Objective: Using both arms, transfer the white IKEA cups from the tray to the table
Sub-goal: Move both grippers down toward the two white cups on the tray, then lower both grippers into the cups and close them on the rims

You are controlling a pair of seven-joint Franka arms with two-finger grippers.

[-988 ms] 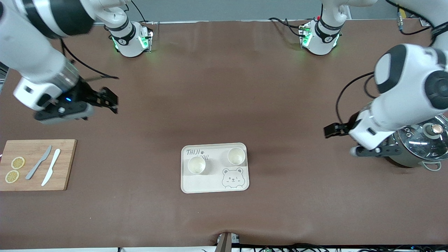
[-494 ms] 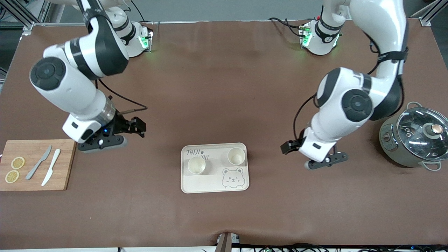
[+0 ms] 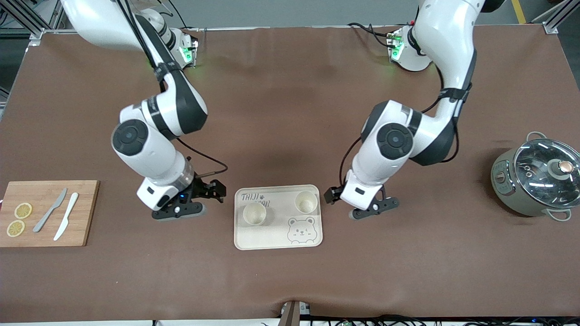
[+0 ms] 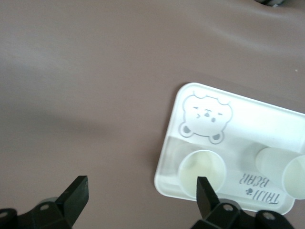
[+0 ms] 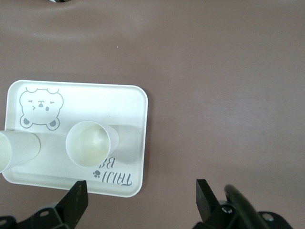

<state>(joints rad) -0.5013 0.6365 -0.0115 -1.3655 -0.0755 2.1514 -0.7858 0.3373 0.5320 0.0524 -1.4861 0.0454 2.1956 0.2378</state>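
Two white IKEA cups stand upright on the cream bear tray (image 3: 276,242). One cup (image 3: 254,213) is by the tray's lettering, and the other cup (image 3: 306,202) is above the bear drawing. My right gripper (image 3: 216,191) is open and empty, high over the table beside the tray's edge toward the right arm's end. The right wrist view shows its open gripper (image 5: 141,191) and the lettering cup (image 5: 90,143). My left gripper (image 3: 330,194) is open and empty beside the tray's edge toward the left arm's end. The left wrist view shows its open gripper (image 4: 141,191) and the bear-side cup (image 4: 202,169).
A wooden cutting board (image 3: 84,213) with two knives and lemon slices lies at the right arm's end. A grey-green pot with a glass lid (image 3: 537,176) stands at the left arm's end.
Both arms have swung in from the table's ends toward the tray and come lower. Both grippers stay open, and the cups have not moved.
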